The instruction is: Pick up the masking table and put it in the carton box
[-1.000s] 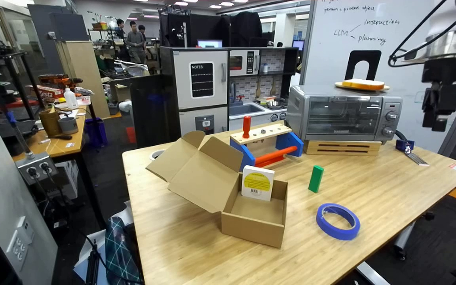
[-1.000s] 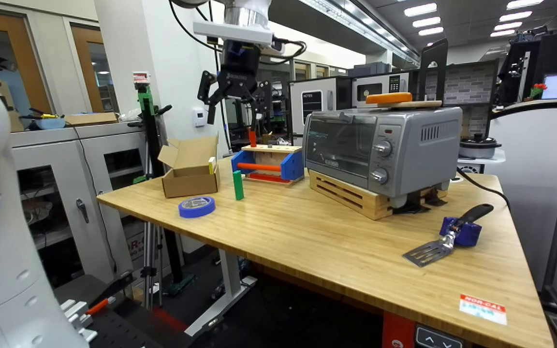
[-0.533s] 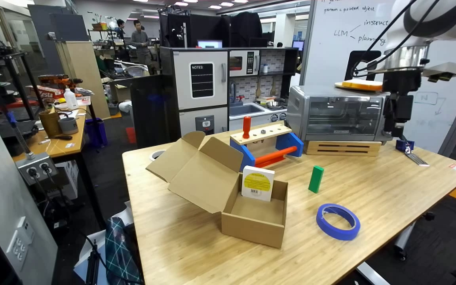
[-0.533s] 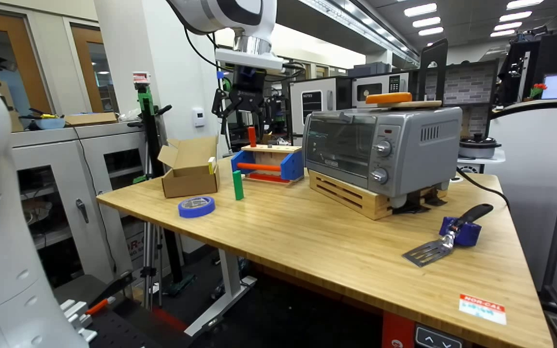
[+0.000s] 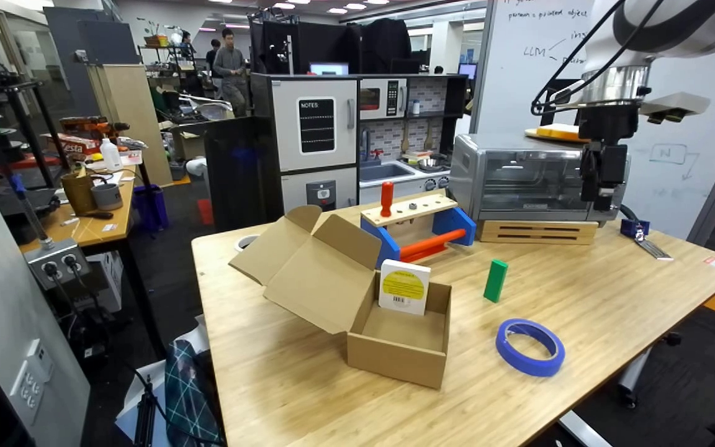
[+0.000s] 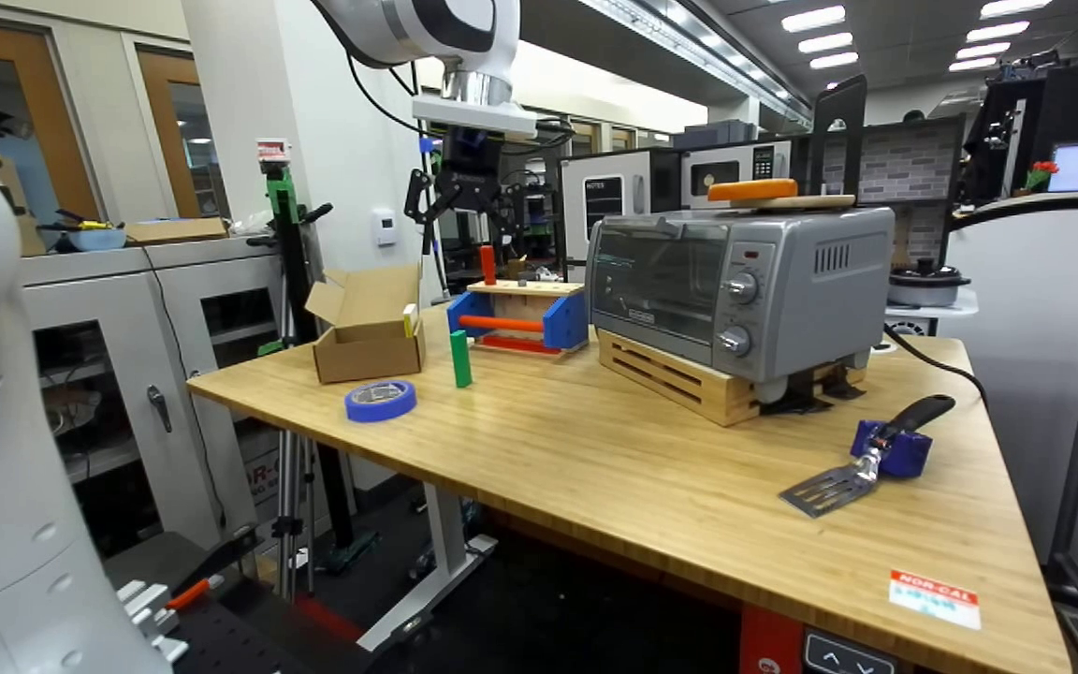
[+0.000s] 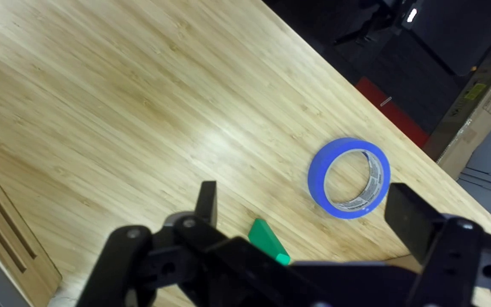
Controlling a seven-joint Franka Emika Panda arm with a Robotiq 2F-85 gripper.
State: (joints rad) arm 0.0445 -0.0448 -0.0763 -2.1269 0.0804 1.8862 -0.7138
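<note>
As the gripper (image 7: 301, 200) hung spread and empty, higher than the tape (image 5: 532, 367), the approach seemed in hand, next calling for alignment and descent.

1 white arm (image 5: 692, 28) aloft, black gripper (image 7: 304, 200) straight down at its end, 2 fingers (image 7: 206, 201) wide apart
</note>
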